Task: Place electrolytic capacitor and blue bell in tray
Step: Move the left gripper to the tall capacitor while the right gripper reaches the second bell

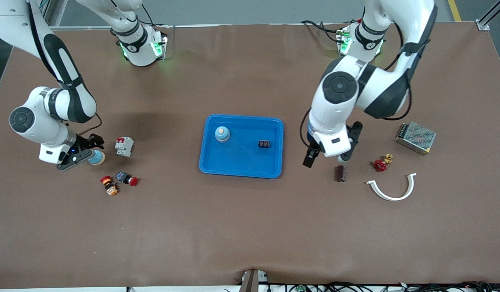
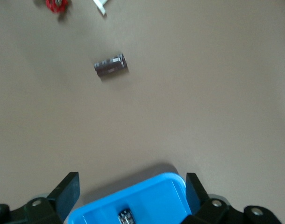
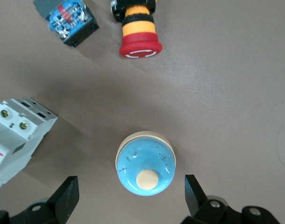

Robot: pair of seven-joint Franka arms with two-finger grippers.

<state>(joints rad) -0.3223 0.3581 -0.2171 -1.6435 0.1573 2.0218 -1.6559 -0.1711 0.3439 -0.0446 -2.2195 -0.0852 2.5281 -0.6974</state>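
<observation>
The blue tray (image 1: pixel 241 166) lies mid-table and holds one blue bell (image 1: pixel 222 134) and a small black part (image 1: pixel 265 144). A second blue bell (image 1: pixel 96 158) (image 3: pixel 146 163) with a cream button stands on the table toward the right arm's end. My right gripper (image 1: pixel 85 153) (image 3: pixel 131 195) hangs open just over it, fingers either side and apart from it. The electrolytic capacitor (image 1: pixel 340 173) (image 2: pixel 110 65), a dark cylinder, lies on its side beside the tray toward the left arm's end. My left gripper (image 1: pixel 326 160) (image 2: pixel 131 189) hangs open over the tray's corner (image 2: pixel 133 200), short of the capacitor.
A white circuit breaker (image 1: pixel 124 146) (image 3: pixel 16 135), a red emergency button (image 1: pixel 109 185) (image 3: pixel 138 32) and a push-button switch (image 1: pixel 127 178) (image 3: pixel 67 21) lie near the second bell. A red valve (image 1: pixel 380 164), a white curved piece (image 1: pixel 391 188) and a metal power supply (image 1: pixel 415 138) lie near the capacitor.
</observation>
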